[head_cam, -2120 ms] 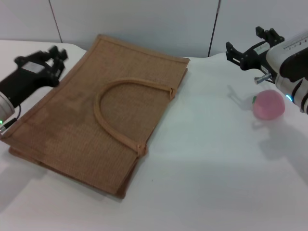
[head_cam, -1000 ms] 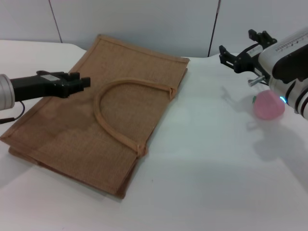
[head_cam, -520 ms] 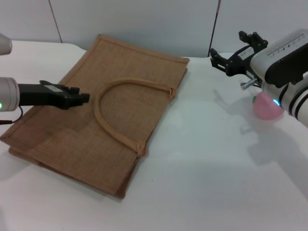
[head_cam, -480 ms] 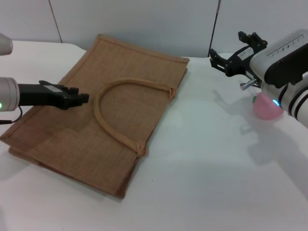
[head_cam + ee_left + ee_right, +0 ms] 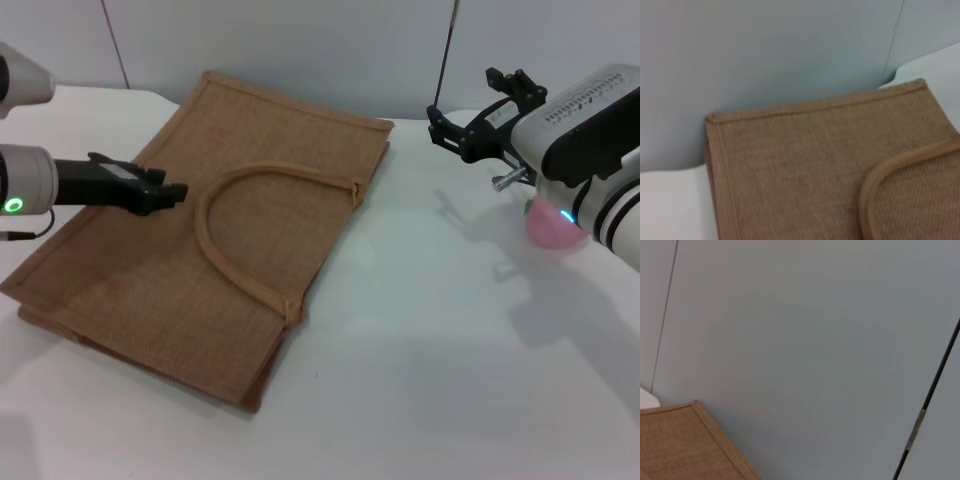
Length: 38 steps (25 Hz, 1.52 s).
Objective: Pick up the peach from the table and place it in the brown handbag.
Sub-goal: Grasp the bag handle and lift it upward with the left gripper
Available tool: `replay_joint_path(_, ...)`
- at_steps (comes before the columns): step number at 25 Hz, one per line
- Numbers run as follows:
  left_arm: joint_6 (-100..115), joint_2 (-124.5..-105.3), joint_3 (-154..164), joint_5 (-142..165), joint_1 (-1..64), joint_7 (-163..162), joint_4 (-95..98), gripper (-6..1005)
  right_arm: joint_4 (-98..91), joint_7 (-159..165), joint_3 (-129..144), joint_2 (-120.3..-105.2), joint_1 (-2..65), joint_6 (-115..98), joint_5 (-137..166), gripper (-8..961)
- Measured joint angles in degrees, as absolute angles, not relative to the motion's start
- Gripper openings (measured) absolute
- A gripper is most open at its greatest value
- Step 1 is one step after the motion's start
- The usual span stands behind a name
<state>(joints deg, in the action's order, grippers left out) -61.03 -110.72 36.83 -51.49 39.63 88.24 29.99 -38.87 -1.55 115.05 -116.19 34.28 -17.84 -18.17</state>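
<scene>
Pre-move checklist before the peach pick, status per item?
1. Peach visible on the table: ok, though the right arm partly hides it.
2. Right gripper over the peach: not ok, it points toward the wall, off to the bag side of the fruit.
3. Right fingers open: ok, spread and empty.
4. Handbag open to receive: not ok, it lies flat and closed.
5. Left gripper on the handle: not ok, it sits just beside the loop.
6. Left fingers' state: cannot tell.
</scene>
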Motion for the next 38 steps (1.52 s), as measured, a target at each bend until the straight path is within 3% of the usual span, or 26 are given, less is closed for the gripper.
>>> replay_joint_path(16,-56.23,-112.03,37.42,-51.17,41.11,91.06,29.84,418,-39.04,-1.43,115.14,-116.19,34.35,-17.84,-18.29,876)
replay_joint_path(29,-52.10,-114.80,37.44,-49.47,42.46,93.62,29.55,418,-39.57,-1.40,115.23,-116.19,34.26,-17.81,-18.23,876)
replay_joint_path(38,-50.15,-115.48,37.44,-49.48,42.57,94.08,29.16,419,-39.55,-1.40,115.22,-116.19,34.39,-17.70,-18.40,876)
